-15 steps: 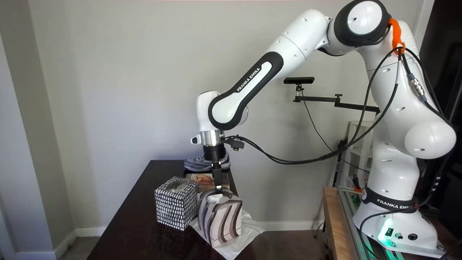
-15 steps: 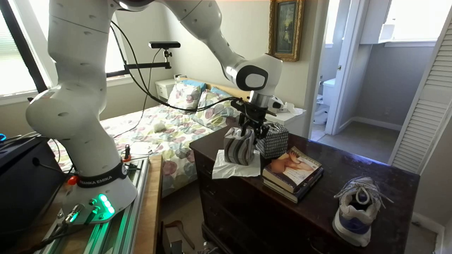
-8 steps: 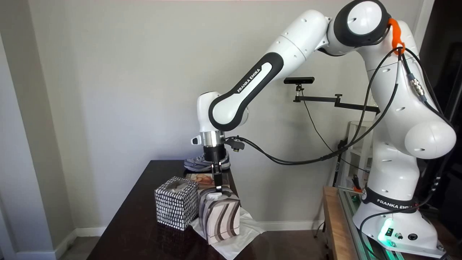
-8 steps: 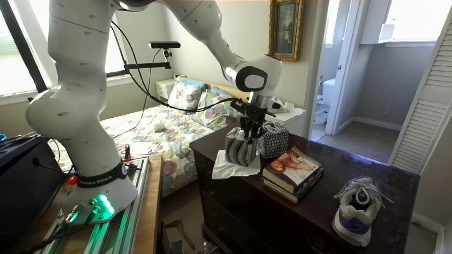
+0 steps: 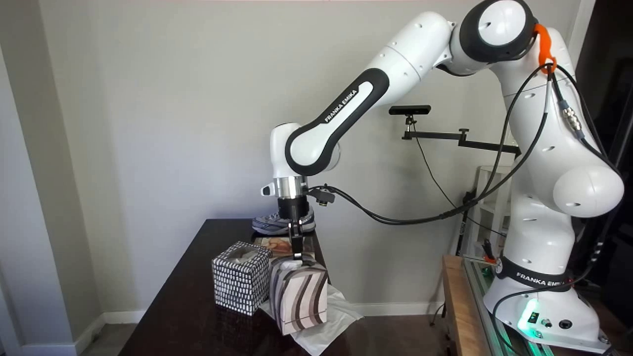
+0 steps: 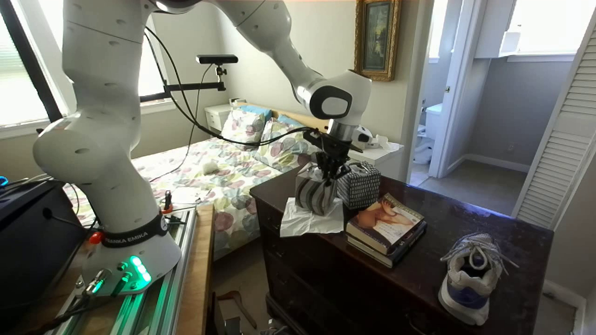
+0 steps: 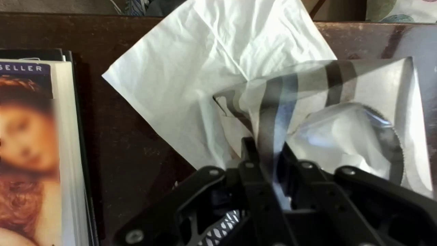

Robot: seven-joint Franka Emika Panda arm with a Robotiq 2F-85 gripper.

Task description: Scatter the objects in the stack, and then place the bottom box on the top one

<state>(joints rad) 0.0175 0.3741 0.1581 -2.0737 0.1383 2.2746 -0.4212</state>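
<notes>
Two tissue boxes stand side by side on the dresser; which is the bottom box and which the top one, I cannot tell. The striped box (image 5: 300, 302) has my gripper (image 5: 297, 258) at its top in both exterior views. In the wrist view the gripper (image 7: 268, 148) is shut on the top edge of that striped box (image 7: 375, 83), whose card bends between the fingers beside the clear oval opening. The box is a little tilted. Close by is the black-and-white patterned box (image 6: 364, 186), upright; only a corner of this patterned box (image 7: 218, 232) shows behind my fingers.
White crumpled sheeting (image 6: 309, 223) lies under and beside the striped box, near the edge of the dark dresser (image 6: 461, 214). Two stacked books (image 6: 386, 221) lie close to the patterned box. Farther along sits a shoe (image 6: 470, 279).
My fingers have come together on the striped box's upper edge. The box has shifted and turned slightly. The patterned box has not moved.
</notes>
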